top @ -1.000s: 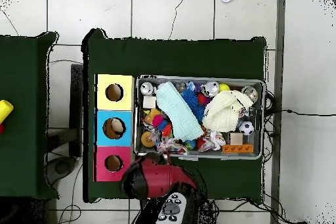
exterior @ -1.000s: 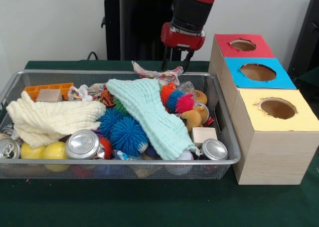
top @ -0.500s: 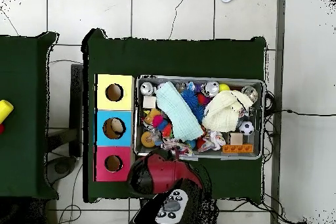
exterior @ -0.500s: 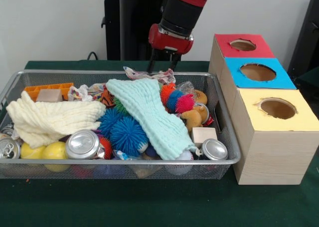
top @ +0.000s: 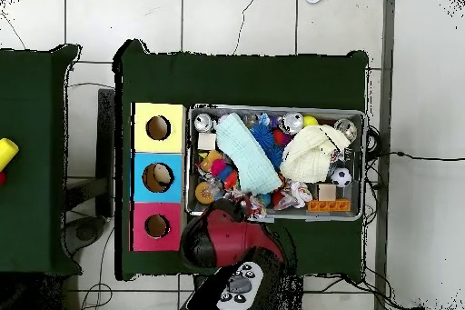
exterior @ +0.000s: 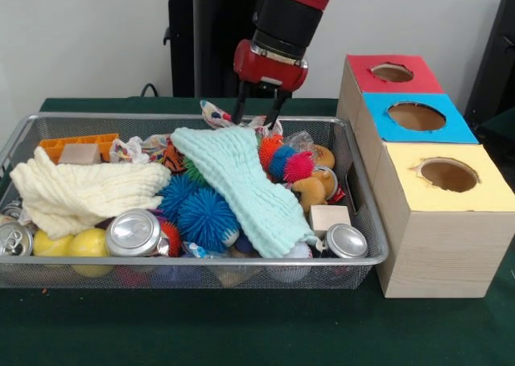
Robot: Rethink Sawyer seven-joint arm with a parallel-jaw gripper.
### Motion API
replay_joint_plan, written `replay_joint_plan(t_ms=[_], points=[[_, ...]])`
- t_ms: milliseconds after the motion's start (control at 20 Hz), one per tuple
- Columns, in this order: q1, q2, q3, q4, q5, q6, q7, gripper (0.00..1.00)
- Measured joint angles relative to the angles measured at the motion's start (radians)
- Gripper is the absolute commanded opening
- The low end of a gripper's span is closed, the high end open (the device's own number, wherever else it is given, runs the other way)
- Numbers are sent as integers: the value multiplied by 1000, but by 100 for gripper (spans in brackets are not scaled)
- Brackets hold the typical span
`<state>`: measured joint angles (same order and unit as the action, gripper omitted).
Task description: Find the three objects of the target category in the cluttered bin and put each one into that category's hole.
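A crumpled wrapper point(exterior: 241, 123) is seen at the far rim of the cluttered bin point(exterior: 364, 221), just beyond the mint cloth point(exterior: 241, 181). The gripper point(exterior: 257, 113) is held directly above it, the fingers point(exterior: 240, 107) spread apart on either side with nothing yet gripped. The wrapper's long axis runs left to right, so the gripper is being turned to close across it.

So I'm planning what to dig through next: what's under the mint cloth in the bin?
Blue spiky balls poke out from under the mint cloth on one side, a wooden block and a can on the other. Whatever lies beneath its middle is covered.
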<state>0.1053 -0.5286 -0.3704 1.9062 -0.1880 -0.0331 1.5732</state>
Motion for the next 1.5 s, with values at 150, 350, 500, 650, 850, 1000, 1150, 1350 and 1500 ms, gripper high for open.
replay_joint_plan(t_ms=[150, 350, 500, 650, 850, 1000, 1150, 1350, 1500], points=[[-10, 0, 0, 0, 0, -47, 0, 100], [-36, 0, 8, 0, 0, -81, 0, 100], [-83, 9, 33, 0, 0, -104, 0, 100], [-111, 22, 53, 0, 0, -105, 0, 100], [-142, 37, 85, 0, 3, -105, 0, 100], [-170, 41, 117, 3, 13, -103, 1, 100], [-226, 40, 169, 18, 38, -93, 1, 100], [-297, 30, 230, 51, 81, -80, 1, 0], [-327, 30, 262, 65, 102, -62, 1, 0]])
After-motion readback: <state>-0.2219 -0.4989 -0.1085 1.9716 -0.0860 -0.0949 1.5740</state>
